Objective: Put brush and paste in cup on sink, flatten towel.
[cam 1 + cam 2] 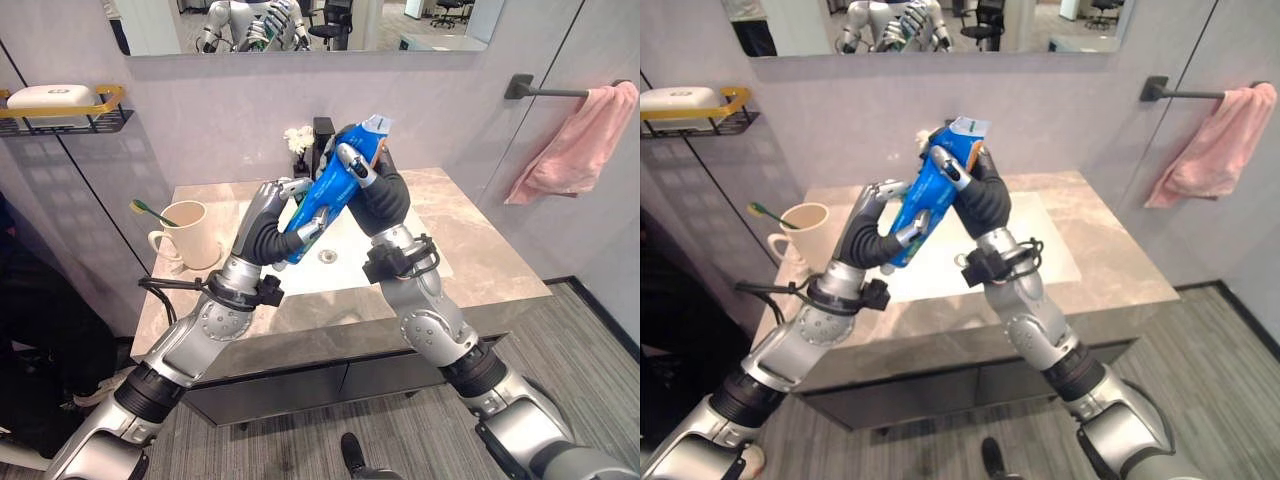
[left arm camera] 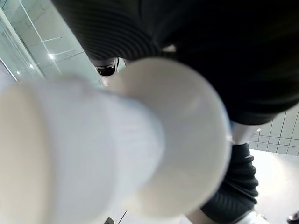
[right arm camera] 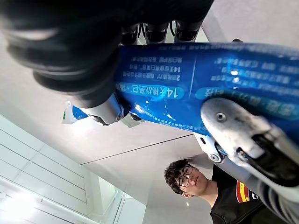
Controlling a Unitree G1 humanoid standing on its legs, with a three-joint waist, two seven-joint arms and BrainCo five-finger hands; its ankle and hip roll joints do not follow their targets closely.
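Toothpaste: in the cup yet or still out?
Out. The toothpaste is up over the sink, gripped by both the left robot hand and right robot hand; the cup holds just the toothbrush.

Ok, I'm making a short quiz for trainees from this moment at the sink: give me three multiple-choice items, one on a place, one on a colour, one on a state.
1. Where is the toothbrush?
A. In the cup
B. In the basin
C. On the wall shelf

2. What colour is the towel on the wall bar?
A. Blue
B. Pink
C. White

3. How is the toothpaste tube held?
A. Lying on the counter
B. Standing in the cup
C. Gripped by both hands above the basin

Answers:
1. A: the toothbrush sticks out of the cup at the counter's left.
2. B: the towel hangs bunched and pink from the wall bar.
3. C: the left hand grips the low end of the toothpaste tube and the right hand the upper part, above the basin.
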